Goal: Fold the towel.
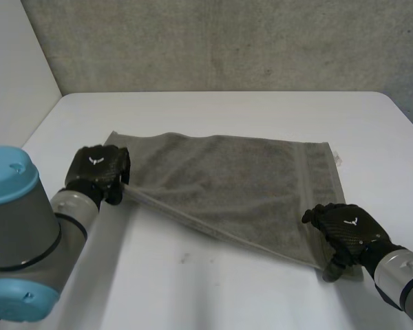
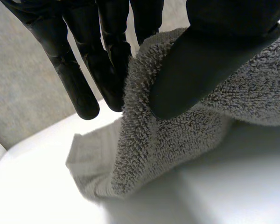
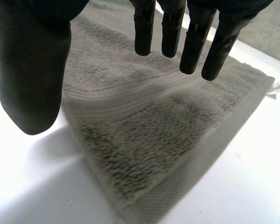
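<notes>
One towel (image 1: 227,182), long axis left-right — left hand (image 1: 96,170) fingers pinching corner, right hand (image 1: 347,228) released

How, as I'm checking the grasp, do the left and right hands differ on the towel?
The left hand pinches the towel between thumb and fingers; the right hand has straight fingers and holds nothing. The left hand's corner is raised off the table; the corner under the right hand lies flat. Both hands are black and sit at the towel's near edge.
</notes>
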